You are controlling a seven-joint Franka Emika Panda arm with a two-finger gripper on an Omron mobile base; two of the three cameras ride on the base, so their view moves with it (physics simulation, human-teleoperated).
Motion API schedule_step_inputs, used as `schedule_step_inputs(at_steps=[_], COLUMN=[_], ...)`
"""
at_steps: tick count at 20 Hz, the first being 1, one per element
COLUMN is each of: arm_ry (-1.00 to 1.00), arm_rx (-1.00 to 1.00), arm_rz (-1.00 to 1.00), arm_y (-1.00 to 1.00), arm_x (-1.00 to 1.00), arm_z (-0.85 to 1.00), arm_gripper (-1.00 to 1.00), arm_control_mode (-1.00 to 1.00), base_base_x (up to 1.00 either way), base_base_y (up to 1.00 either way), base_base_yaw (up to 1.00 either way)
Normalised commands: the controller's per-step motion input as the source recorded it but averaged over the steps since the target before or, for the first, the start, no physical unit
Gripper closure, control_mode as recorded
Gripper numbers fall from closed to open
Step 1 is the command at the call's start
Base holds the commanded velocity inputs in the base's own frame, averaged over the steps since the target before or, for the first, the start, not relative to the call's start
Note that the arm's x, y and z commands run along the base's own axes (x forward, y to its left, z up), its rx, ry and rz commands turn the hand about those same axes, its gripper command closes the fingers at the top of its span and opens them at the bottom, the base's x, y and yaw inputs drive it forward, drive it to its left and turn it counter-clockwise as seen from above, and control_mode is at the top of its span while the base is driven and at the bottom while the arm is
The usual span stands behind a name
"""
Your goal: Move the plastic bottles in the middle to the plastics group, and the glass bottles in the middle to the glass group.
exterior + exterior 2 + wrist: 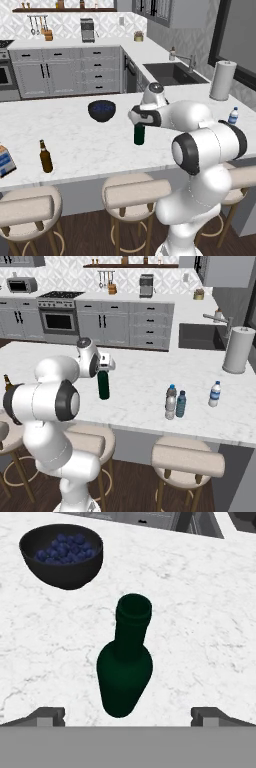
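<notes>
The tall dark green wine bottle (139,135) (103,386) (125,672) stands upright on the white marble counter (75,135). My gripper (140,122) (103,369) (128,713) hovers directly above its neck, open, with both fingertips (50,714) spread wide on either side of the bottle and touching nothing. Three small plastic bottles (171,402) (181,404) stand together near the counter's front edge. Further right is the blue-label water bottle (215,394) (233,116). The short brown beer bottle (46,157) (7,381) stands far left.
A dark bowl of blueberries (102,110) (61,554) sits just beyond the green bottle. A paper towel roll (222,80) (238,350) stands at the right by the sink (172,73). A small box (5,161) lies at the left edge. Stools (132,192) line the front.
</notes>
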Motion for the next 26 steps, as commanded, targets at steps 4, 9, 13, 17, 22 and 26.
schedule_step_inputs(at_steps=[4,9,13,17,22,26], arm_ry=[0.0,0.0,0.0,0.0,0.0,0.0], arm_rx=[0.0,0.0,0.0,0.0,0.0,0.0], arm_rz=[0.0,0.0,0.0,0.0,0.0,0.0], arm_y=[0.06,0.02,0.0,0.0,0.0,0.0], arm_x=[0.14,0.15,0.11,0.11,0.18,0.11], arm_z=[-0.32,-0.32,-0.16,-0.01,0.0,0.0], arm_gripper=[-1.0,-1.0,-1.0,-1.0,-1.0,-1.0], arm_control_mode=[-1.0,-1.0,-1.0,-1.0,-1.0,-1.0], base_base_x=[0.0,0.0,0.0,0.0,0.0,0.0], base_base_y=[0.0,0.0,0.0,0.0,0.0,0.0], base_base_yaw=[0.0,0.0,0.0,0.0,0.0,0.0])
